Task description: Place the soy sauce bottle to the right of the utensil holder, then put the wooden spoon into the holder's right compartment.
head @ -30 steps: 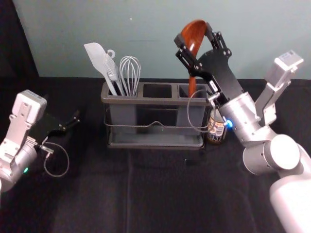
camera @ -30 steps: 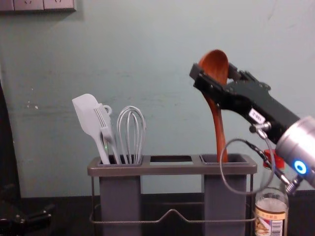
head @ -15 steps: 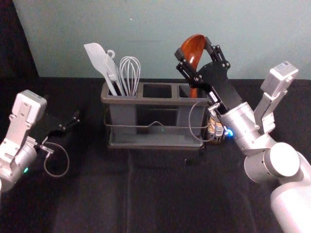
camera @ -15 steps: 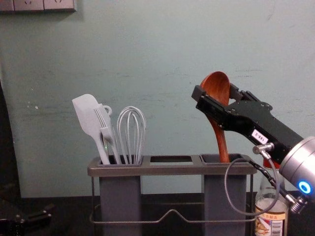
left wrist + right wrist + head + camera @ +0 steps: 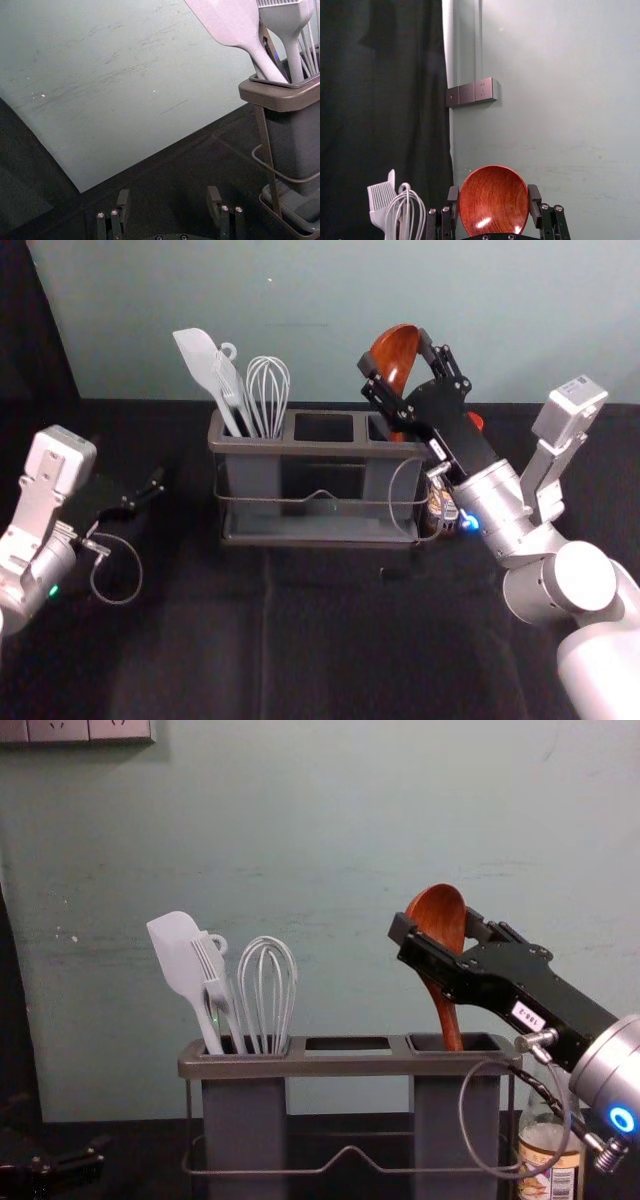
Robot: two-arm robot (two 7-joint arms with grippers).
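A: Item 1, utensil holder?
B: Gray utensil holder (image 5: 345, 1066), 3 openings in a row, wire rail (image 5: 310, 1170) across the front, standing on the dark-covered bench (image 5: 330, 640).

A: Item 2, wooden spoon?
B: Wooden spoon (image 5: 438, 920), reddish brown. Bowl up, handle down, slightly tilted. The lower handle is in the right compartment (image 5: 457, 1120); its end is hidden inside. The bowl is above the rim.

A: Right gripper?
B: Right gripper (image 5: 397, 348), above the right end of the holder, reaching in from the robot's right. It is clamped on the spoon's bowl, 1 finger on each side. In the right wrist view the hollow of the bowl fills the space between the 2 fingers.

A: Item 3, soy sauce bottle?
B: Soy sauce bottle (image 5: 550, 1182), clear glass, printed label, red cap (image 5: 475, 421). Upright on the bench, just beside the holder on its right, partly covered by the right arm and its cable (image 5: 463, 1110).

A: Left compartment?
B: Left compartment (image 5: 243, 1120), 3 light-colored pieces: spatula (image 5: 176, 948), brush (image 5: 212, 970) and whisk (image 5: 267, 990), business ends up.

A: Left gripper?
B: Left gripper (image 5: 140, 498), parked low over the bench, to the left of the holder and apart from it. Its 2 fingers stand wide apart.
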